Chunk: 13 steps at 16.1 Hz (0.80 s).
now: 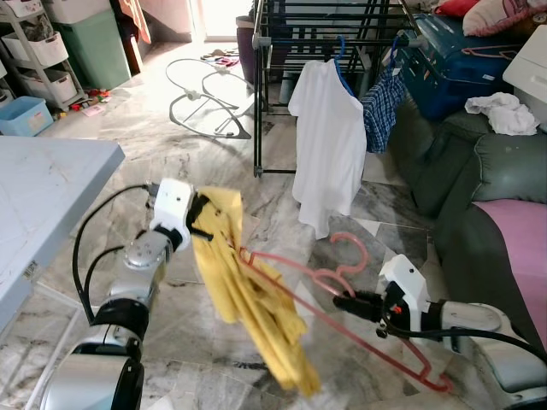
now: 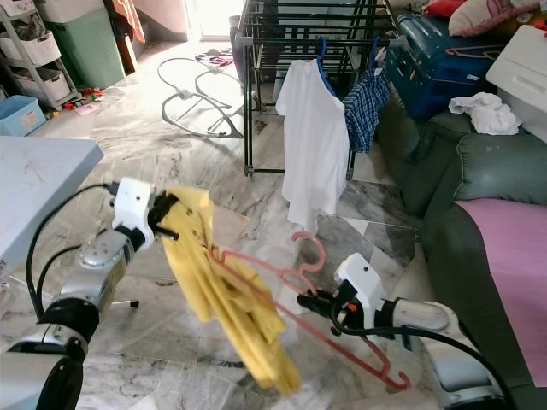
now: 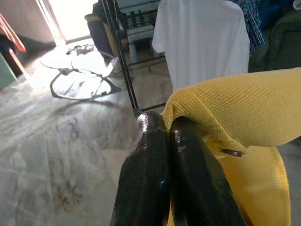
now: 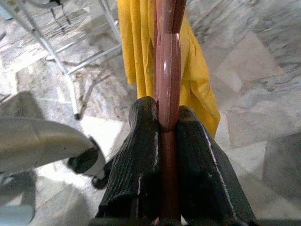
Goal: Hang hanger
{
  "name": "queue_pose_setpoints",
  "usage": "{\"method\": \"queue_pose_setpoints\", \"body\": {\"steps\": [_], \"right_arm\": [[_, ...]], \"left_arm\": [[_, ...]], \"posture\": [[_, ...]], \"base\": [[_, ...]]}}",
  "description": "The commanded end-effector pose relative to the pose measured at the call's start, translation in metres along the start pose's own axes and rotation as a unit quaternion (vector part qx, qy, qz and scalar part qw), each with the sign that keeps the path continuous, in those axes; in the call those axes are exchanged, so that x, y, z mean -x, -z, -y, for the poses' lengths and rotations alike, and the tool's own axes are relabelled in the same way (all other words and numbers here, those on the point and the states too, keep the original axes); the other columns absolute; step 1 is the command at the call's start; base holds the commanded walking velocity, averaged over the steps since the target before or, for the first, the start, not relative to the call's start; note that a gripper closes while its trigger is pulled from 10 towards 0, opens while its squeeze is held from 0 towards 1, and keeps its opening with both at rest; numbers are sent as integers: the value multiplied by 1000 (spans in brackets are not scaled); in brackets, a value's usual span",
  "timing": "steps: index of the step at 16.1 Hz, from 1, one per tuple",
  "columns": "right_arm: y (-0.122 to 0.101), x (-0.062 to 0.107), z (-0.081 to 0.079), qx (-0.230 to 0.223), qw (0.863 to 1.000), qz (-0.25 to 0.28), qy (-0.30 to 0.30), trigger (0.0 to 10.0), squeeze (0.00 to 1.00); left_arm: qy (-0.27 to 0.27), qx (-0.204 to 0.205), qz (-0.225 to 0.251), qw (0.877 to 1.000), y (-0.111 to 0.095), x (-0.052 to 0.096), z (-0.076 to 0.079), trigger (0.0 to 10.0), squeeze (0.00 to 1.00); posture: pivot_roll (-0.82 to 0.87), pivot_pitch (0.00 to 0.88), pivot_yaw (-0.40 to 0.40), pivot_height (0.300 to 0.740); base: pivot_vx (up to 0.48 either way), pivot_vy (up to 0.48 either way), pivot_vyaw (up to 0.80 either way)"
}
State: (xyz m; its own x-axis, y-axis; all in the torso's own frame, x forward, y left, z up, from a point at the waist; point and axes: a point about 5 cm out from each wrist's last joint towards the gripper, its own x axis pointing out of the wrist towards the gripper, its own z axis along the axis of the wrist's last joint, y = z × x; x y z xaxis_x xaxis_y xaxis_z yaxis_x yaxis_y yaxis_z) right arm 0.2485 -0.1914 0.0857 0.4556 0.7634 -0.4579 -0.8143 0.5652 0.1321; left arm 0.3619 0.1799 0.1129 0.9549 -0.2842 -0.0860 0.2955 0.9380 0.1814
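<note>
Left claw (image 1: 202, 220) pinching yellow shirt (image 1: 248, 299), right claw (image 1: 346, 301) clamped on pink hanger (image 1: 342, 329), drying rack (image 1: 282, 38) beyond

Open marble floor (image 1: 214, 162) between grippers and drying rack (image 1: 325, 34): free passage ahead. Rack rail partly taken: white shirt (image 1: 329, 145) and plaid garment (image 1: 383, 107) hang side by side at front. Grey sofa (image 1: 479, 196) blocks right side, close beside right arm. Table corner (image 1: 51, 184) limits left side near left arm. Bouncer frame (image 1: 205, 98) lies on floor, left of rack
</note>
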Motion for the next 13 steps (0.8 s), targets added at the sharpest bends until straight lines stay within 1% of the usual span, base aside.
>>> {"method": "queue_pose_setpoints", "body": {"steps": [1, 2, 3, 4, 5, 6, 7, 8, 9, 10, 11, 12, 13], "right_arm": [[-5, 1, -6, 9, 999, 1, -31, 10000, 0], [-5, 2, -9, 12, 999, -3, -43, 10000, 0], [-7, 1, -8, 13, 999, 0, -37, 10000, 0], [-8, 1, -8, 13, 999, 1, -37, 10000, 0], [-11, -1, -8, 15, 999, 4, -40, 10000, 0], [-12, -3, -7, 22, 999, 4, -35, 10000, 0], [-10, -6, -3, 38, 999, -8, -15, 10000, 0], [-9, -7, -2, 43, 999, -13, -10, 10000, 0], [-8, -11, 1, 50, 999, -13, 4, 10000, 0], [-11, -16, 5, 57, 998, -6, 19, 10000, 0], [-15, -21, 8, 64, 998, 0, 28, 10000, 0], [-16, -22, 9, 67, 997, 1, 31, 10000, 0], [-19, -28, 14, 72, 996, 7, 43, 10000, 0]], "left_arm": [[-10, -15, 22, 1000, -12, -2, -6, 10000, 0], [-17, -25, 21, 999, -12, -2, -8, 10000, 0], [-12, -15, 17, 1000, -11, -2, -9, 10000, 0], [-10, -17, 15, 1000, -11, -1, -10, 10000, 0], [-14, -27, 11, 999, -9, 1, -13, 10000, 0], [-17, -22, 10, 1000, -8, 2, -16, 10000, 0], [-12, -18, 15, 1000, -10, 2, -17, 10000, 0], [-6, -14, 18, 1000, -10, 3, -17, 10000, 0], [19, -11, 22, 1000, -11, 3, -14, 10000, 0], [55, -7, 29, 998, -12, 5, -8, 10000, 0], [79, -16, 33, 996, -13, 6, -3, 10000, 0], [85, -18, 35, 996, -13, 7, -2, 10000, 0], [101, -21, 38, 994, -13, 8, 4, 10000, 0]], "posture": [[-155, 34, 28, 740], [-154, 34, 29, 740], [-148, 38, 33, 740], [-146, 40, 35, 740], [-143, 45, 39, 740], [-145, 47, 41, 740], [-146, 50, 43, 740], [-146, 52, 45, 740], [-144, 57, 49, 740], [-145, 60, 50, 740], [-142, 67, 53, 740], [-142, 67, 53, 740], [-138, 69, 51, 740]], "base": [[0, 0, 0], [0, 0, 0], [0, 0, 0], [0, 0, 0], [0, 0, 0], [0, 0, 0], [0, 0, 0], [0, 0, 0], [0, 0, 0], [0, 0, 0], [0, 0, 0], [0, 0, 0], [0, 0, 0]]}}
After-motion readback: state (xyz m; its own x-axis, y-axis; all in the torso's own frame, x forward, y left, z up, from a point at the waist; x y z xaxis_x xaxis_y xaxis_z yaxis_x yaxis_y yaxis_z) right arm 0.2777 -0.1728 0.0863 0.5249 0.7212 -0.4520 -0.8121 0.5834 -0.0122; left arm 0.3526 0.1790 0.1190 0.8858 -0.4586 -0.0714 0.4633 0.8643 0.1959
